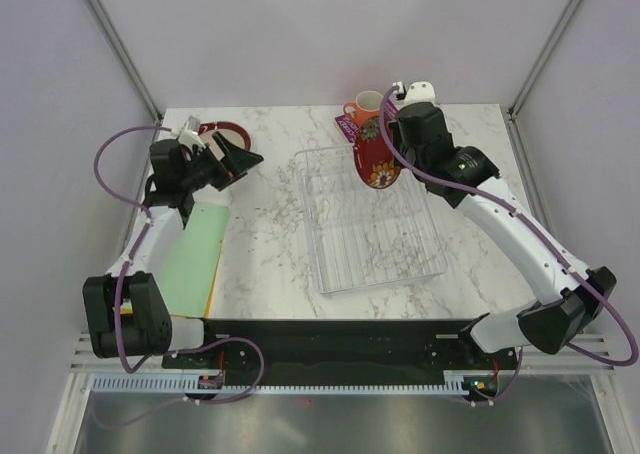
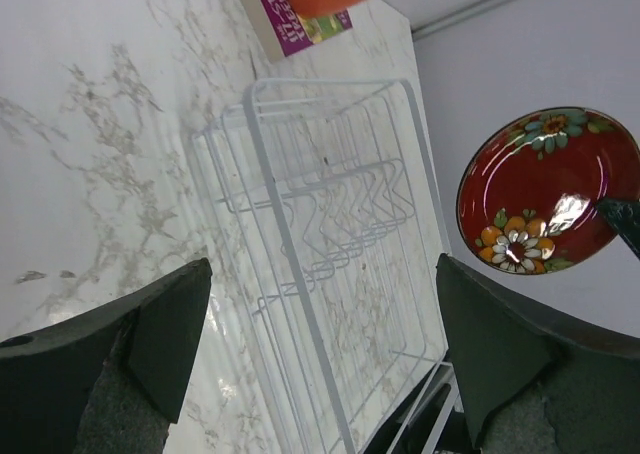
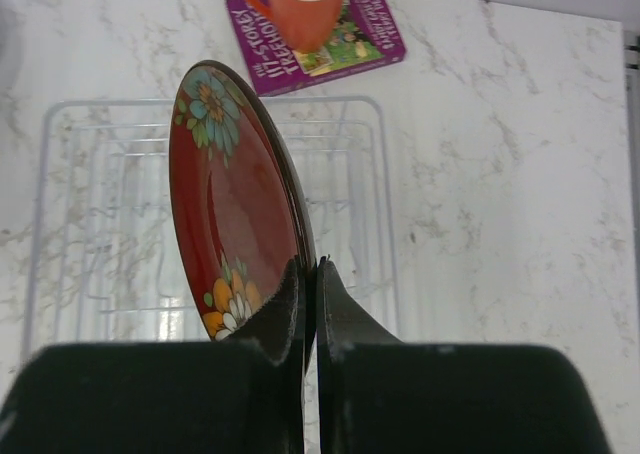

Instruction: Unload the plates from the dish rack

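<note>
The dish rack, see-through with thin ribs, lies mid-table and no plates stand in its slots. A red plate with painted flowers hangs on edge above the rack's far end. My right gripper is shut on its rim. My left gripper stands wide open at the back left, holding nothing. A dark red-rimmed round plate lies on the table there, partly hidden behind that gripper.
An orange mug stands on a purple book just behind the rack. A green mat lies along the left edge beside the left arm. Grey walls close in the table.
</note>
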Available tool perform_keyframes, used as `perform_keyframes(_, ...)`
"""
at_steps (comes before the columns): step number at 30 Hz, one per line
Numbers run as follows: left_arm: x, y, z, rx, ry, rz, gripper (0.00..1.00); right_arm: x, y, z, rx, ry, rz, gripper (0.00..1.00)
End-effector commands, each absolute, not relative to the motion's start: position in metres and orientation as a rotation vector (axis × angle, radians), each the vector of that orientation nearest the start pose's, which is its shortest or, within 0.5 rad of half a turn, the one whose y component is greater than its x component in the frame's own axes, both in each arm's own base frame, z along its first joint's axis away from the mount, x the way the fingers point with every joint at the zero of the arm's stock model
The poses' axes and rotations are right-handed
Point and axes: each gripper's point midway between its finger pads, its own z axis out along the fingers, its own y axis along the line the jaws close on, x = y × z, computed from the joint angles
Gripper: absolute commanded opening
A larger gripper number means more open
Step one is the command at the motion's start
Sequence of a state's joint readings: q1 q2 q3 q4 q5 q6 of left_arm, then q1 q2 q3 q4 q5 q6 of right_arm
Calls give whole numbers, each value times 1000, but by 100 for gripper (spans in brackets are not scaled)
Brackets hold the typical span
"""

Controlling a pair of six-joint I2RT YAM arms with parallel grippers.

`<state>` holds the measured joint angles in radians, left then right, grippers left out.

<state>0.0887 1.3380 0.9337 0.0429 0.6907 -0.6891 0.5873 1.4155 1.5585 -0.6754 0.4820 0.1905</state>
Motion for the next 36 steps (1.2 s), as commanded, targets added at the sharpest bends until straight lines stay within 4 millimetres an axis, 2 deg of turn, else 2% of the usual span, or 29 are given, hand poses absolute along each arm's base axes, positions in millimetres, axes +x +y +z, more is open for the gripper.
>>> perform_keyframes(1, 373, -136, 255, -125, 1865, -1199, 100, 360, 205, 365, -104, 1914, 318, 0)
perform_keyframes(3, 375, -140, 259, -114, 1831, -1226, 100, 357, 220, 373, -116, 1893, 406, 0)
perform_keyframes(4, 366, -155, 254, -81, 1841, -1278, 100, 353, 230, 373, -123, 1895, 471, 0)
perform_keyframes(5, 367, -160, 260, -71, 1804, -1313, 100, 351, 237, 378, -127, 1877, 509, 0)
perform_keyframes(7, 363, -167, 256, -75, 1796, -1354, 100, 348, 246, 380, -120, 1874, 567, 0)
perform_keyframes(11, 359, -181, 260, -71, 1748, -1441, 100, 340, 264, 381, -137, 1863, 664, 0)
perform_keyframes(17, 353, -202, 263, -31, 1706, -1523, 99, 337, 274, 373, -134, 1872, 714, 0)
perform_keyframes(21, 347, -215, 271, 5, 1672, -1587, 94, 336, 278, 371, -136, 1873, 736, 0)
perform_keyframes(22, 343, -221, 273, 32, 1665, -1610, 86, 336, 279, 370, -136, 1873, 738, 0)
perform_keyframes(24, 341, -226, 272, 45, 1670, -1627, 76, 337, 281, 370, -137, 1874, 749, 0)
perform_keyframes(25, 339, -228, 270, 46, 1676, -1636, 67, 337, 282, 367, -136, 1877, 751, 0)
perform_keyframes(27, 339, -231, 264, 38, 1689, -1649, 64, 337, 284, 368, -134, 1870, 764, 0)
perform_keyframes(30, 335, -235, 260, 49, 1688, -1682, 51, 337, 288, 365, -135, 1873, 788, 0)
perform_keyframes(31, 335, -235, 262, 44, 1680, -1691, 37, 336, 289, 362, -131, 1880, 794, 0)
perform_keyframes(33, 335, -235, 261, 45, 1672, -1700, 19, 336, 292, 360, -135, 1879, 809, 0)
perform_keyframes(34, 336, -235, 261, 38, 1676, -1708, 2, 336, 292, 356, -134, 1889, 806, 0)
perform_keyframes(36, 337, -236, 262, 41, 1674, -1712, 2, 336, 292, 352, -135, 1894, 806, 0)
